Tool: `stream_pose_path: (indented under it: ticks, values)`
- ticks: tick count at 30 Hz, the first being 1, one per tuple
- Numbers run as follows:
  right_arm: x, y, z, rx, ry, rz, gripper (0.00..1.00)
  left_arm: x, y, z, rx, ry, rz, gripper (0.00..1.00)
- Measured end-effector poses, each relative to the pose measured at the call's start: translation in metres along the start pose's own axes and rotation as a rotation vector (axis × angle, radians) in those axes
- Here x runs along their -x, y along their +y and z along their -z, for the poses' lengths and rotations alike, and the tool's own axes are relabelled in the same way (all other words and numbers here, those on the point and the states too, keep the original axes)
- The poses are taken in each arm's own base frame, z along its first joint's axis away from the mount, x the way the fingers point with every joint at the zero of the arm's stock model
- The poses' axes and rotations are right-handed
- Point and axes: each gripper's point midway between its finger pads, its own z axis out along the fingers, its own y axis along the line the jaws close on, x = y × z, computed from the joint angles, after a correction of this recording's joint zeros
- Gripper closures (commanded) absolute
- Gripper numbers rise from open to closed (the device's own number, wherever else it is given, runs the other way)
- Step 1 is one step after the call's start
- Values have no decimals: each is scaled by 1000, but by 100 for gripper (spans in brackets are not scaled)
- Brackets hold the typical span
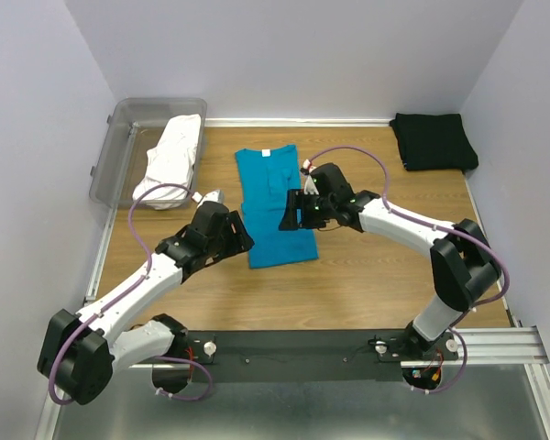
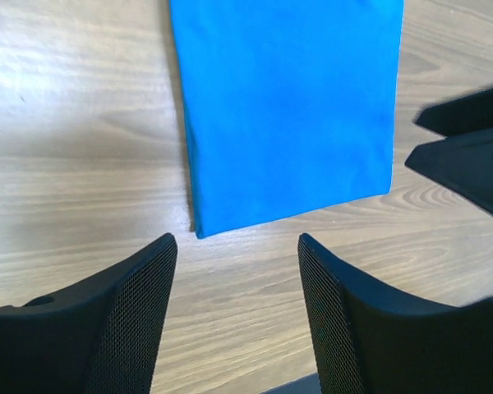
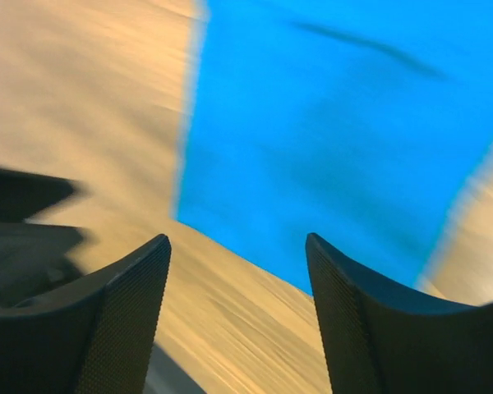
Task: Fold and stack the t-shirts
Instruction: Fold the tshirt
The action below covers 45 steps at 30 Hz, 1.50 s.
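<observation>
The teal-blue t-shirt (image 1: 273, 206) lies flat on the wooden table, folded into a long strip with its collar at the far end. My left gripper (image 1: 245, 241) hovers at the strip's near left corner, and my right gripper (image 1: 290, 214) is over its right edge. In the left wrist view the left gripper (image 2: 237, 240) is open above bare wood, just short of the teal shirt (image 2: 287, 107). The blurred right wrist view shows the right gripper (image 3: 237, 240) open by the teal shirt's (image 3: 345, 123) corner. The black t-shirt (image 1: 433, 140) sits folded at the back right. The white t-shirt (image 1: 172, 158) is crumpled in the tub.
A clear grey plastic tub (image 1: 128, 124) stands at the back left corner, partly off the wood. Walls close in the table on three sides. The right gripper's black fingers (image 2: 468, 156) show at the right of the left wrist view.
</observation>
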Motion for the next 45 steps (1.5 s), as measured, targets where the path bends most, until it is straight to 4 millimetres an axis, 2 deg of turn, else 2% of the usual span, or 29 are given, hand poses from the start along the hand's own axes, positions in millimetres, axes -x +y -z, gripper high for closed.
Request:
stream_pose_path:
  ticks: [1, 3, 4, 7, 9, 11, 17, 21, 28, 37, 43, 45]
  values:
    - [-4, -11, 4, -61, 8, -5, 24, 3, -1, 1, 10, 0, -11, 29]
    - [-16, -30, 10, -161, 44, -19, 23, 7, -2, 1, 25, -1, -26, 21]
    - [-23, -39, 13, -207, 67, -24, 23, 8, -1, 1, 33, 2, -32, 11]
    - [-44, -61, 21, -313, 128, -40, 23, 6, 6, 1, 68, 14, -50, 11]
    - [-57, -73, 25, -370, 167, -54, 28, 5, 9, 1, 87, 20, -59, 2]
    - [-64, -79, 26, -401, 193, -64, 33, 4, 13, -1, 107, 27, -69, 2]
    - [-82, -93, 20, -451, 257, -89, 36, -2, 24, -4, 161, 58, -94, 2]
    - [-89, -99, 16, -472, 283, -104, 37, -2, 27, -5, 177, 62, -104, 2]
    - [-88, -99, 13, -486, 278, -119, 43, 1, 27, -10, 194, 66, -137, 2]
    - [-96, -89, 6, -519, 266, -128, 49, -14, 31, -19, 220, 122, -177, 2]
    - [-105, -90, 4, -570, 269, -122, 62, -21, 30, -21, 221, 141, -188, 2]
    - [-105, -92, 5, -589, 266, -123, 63, -23, 30, -22, 223, 149, -192, 3]
